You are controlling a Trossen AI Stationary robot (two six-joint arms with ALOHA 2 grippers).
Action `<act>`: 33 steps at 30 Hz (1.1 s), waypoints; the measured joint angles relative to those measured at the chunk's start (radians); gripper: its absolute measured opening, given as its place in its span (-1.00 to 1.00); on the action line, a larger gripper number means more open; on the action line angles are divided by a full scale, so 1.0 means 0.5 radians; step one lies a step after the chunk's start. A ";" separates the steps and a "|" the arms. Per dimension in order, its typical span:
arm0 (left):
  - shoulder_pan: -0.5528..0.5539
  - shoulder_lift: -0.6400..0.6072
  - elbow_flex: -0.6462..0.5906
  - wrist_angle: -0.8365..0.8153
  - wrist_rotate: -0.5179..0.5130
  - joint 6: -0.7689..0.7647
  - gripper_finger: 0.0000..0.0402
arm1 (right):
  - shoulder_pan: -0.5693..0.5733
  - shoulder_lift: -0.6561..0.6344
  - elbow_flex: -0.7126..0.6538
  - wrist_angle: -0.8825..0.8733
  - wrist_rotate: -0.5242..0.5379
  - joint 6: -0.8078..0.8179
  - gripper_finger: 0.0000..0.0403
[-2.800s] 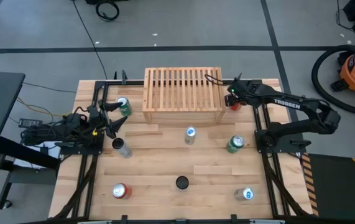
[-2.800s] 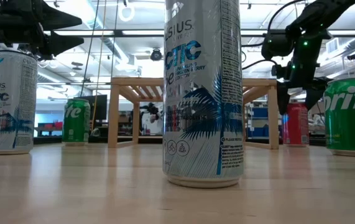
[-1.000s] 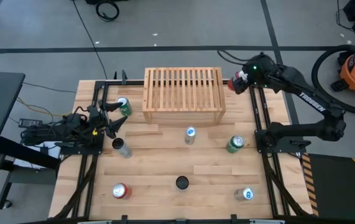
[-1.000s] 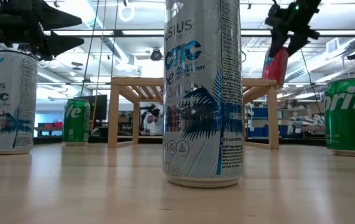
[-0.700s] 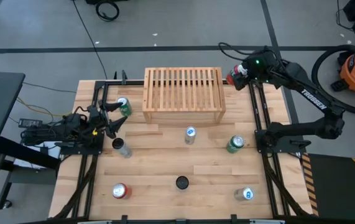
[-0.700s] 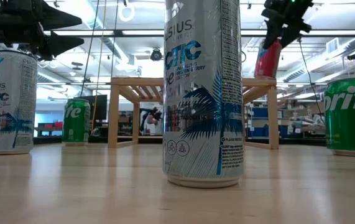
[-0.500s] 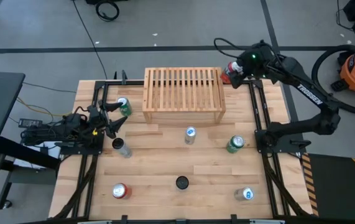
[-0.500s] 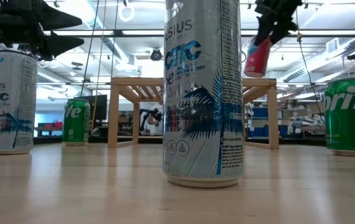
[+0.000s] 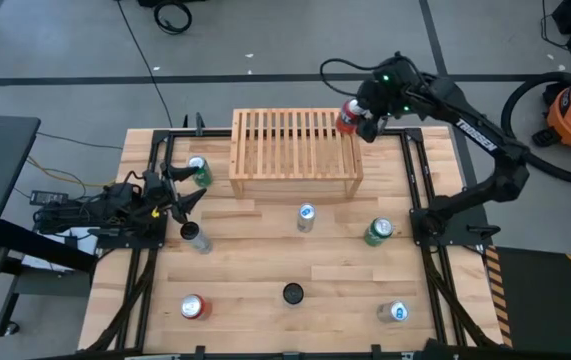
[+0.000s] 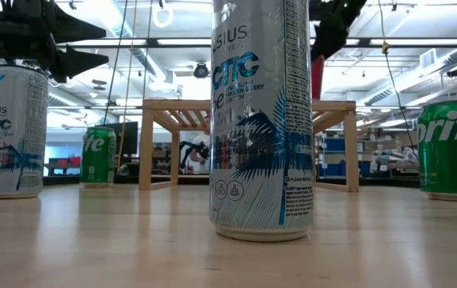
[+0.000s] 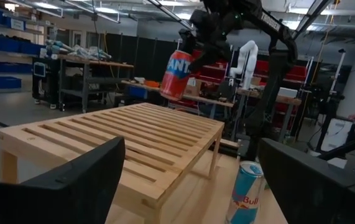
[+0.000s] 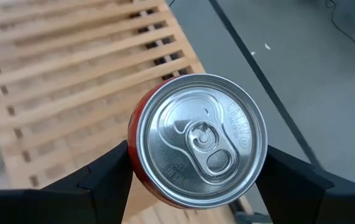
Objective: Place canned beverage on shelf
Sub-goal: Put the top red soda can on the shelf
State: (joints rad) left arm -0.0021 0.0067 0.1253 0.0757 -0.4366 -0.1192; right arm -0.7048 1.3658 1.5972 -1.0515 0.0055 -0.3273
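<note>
Overhead, right gripper (image 9: 353, 119) clenching a red can (image 9: 347, 116), hovering above the shelf (image 9: 294, 150) far-right corner, left gripper (image 9: 187, 190) idling spread beside a green can (image 9: 199, 171).

Shelf (image 9: 294, 150) slatted top is bare, open from above. Red can (image 9: 348, 116) in right gripper (image 9: 357, 118) hangs over its back right corner, tilted, w/ air under it. Front of shelf: blue can (image 9: 306, 216) and green can (image 9: 378, 232) stand well apart. Left gripper (image 9: 187, 198) parked by green can (image 9: 199, 171), near shelf's left side.
</note>
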 joint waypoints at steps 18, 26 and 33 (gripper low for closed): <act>0.000 0.000 0.000 0.003 -0.001 0.000 0.84 | -0.030 0.221 0.007 0.059 -0.076 -0.194 0.48; 0.000 0.000 0.000 0.003 -0.002 -0.001 0.84 | -0.063 0.220 0.006 0.050 -0.080 -0.183 0.63; 0.000 0.000 0.000 0.003 -0.002 0.001 0.84 | -0.063 0.220 0.004 0.054 -0.102 -0.184 0.73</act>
State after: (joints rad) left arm -0.0021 0.0067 0.1253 0.0772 -0.4377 -0.1188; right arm -0.7364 1.4757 1.5990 -1.0245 -0.0456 -0.4191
